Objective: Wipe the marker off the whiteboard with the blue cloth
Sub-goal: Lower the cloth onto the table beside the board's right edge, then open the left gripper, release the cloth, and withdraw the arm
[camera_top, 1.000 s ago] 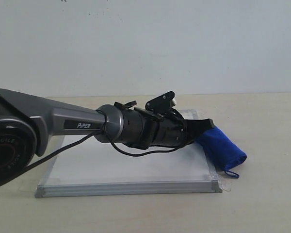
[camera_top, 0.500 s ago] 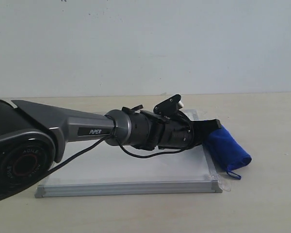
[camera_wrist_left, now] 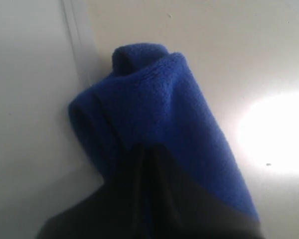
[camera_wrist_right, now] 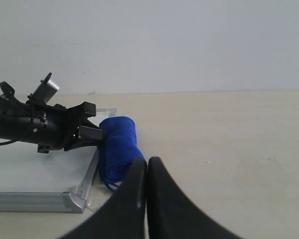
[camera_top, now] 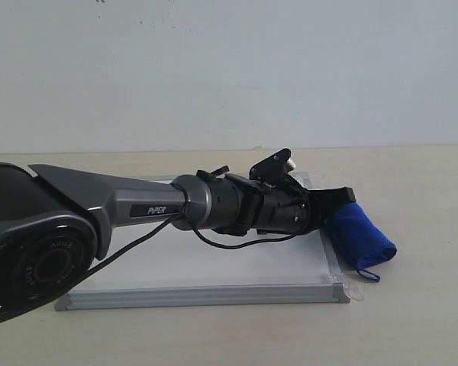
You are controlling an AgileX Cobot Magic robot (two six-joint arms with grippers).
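Beige table (camera_top: 412, 320) carries the silver-framed whiteboard (camera_top: 214, 263). L arm (camera_top: 137, 202) lies low across the board, w/ L gripper (camera_top: 343, 204) clamped on one end of the blue cloth (camera_top: 362, 240). Cloth roll sits at the board's right edge, touching the frame, mostly out over the table. R gripper (camera_wrist_right: 147, 167) is apart from the cloth, fingers pressed together, empty. Small loop (camera_top: 369, 273) hangs off the cloth's near end.

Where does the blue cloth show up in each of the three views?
Exterior: blue cloth right of centre, beside the whiteboard frame.
Left wrist: fills the middle of the picture.
Right wrist: near the middle, by the frame's corner.
Shared landmark: that frame edge next to the cloth.
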